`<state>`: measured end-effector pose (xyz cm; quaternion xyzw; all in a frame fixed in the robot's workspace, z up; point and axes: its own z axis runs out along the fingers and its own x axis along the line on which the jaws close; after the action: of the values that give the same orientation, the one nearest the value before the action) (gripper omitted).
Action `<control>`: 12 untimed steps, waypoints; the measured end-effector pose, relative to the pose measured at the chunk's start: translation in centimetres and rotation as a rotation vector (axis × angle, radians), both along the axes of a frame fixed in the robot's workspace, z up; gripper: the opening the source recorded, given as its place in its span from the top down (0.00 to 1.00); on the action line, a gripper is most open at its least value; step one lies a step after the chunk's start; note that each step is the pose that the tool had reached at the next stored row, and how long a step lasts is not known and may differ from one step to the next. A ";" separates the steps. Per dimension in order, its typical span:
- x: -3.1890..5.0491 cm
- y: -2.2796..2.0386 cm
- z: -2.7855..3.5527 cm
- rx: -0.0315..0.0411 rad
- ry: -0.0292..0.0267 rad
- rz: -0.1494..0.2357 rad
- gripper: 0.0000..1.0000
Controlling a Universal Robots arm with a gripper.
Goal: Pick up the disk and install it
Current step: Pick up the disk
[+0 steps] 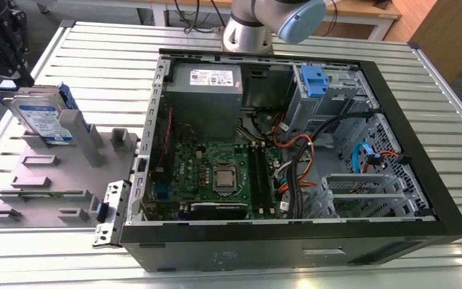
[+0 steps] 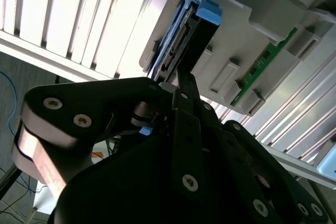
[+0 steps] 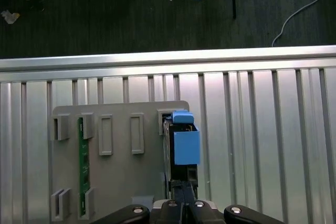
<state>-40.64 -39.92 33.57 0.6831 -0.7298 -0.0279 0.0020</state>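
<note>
The disk (image 1: pixel 43 117) stands on edge in the grey holder (image 1: pixel 55 180), just beyond the tips of the claw (image 3: pixel 182 184), whose fingers look pressed together, gripping nothing. A clean pick likely calls for spreading wide, straddling the flat faces squarely, sparing the blue rails (image 3: pixel 186 145); the computer case (image 1: pixel 295 247) lies well apart.

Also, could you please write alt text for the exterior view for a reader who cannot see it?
An open computer case lies on a slatted metal table, its circuit board and cables exposed. At the exterior view's left, the disk stands on edge in a grey plastic holder; part of a robot arm shows beyond the case.
</note>
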 end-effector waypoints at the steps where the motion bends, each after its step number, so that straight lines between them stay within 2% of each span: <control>1: 0.00 0.00 -0.01 0.0000 0.0000 0.000 0.89; 12: -0.09 0.06 -0.26 -0.0001 -0.0001 0.000 0.89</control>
<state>-40.73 -39.86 33.31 0.6831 -0.7298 -0.0278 0.0020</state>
